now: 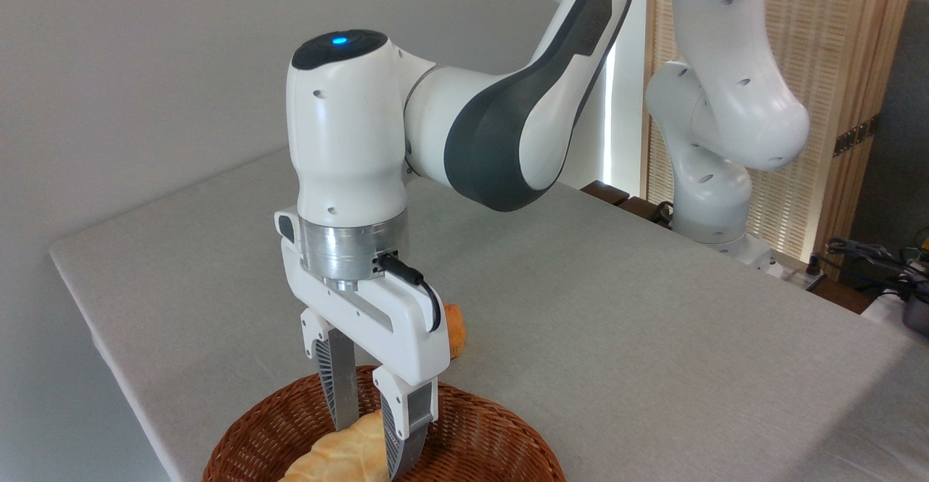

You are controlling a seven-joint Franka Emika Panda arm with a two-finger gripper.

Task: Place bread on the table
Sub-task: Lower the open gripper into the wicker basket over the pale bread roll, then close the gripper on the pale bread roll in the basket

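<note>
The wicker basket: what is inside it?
Inside the wicker basket lies the bread, with the open claw astride it. The frame's lower edge cuts off the basket's front, so anything else there cannot be seen.

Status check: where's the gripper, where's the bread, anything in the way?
Gripper down in the basket, fingers straddling the bread; grip not confirmed. Bread still in basket, not on table. Orange bun on table just behind the gripper.
</note>
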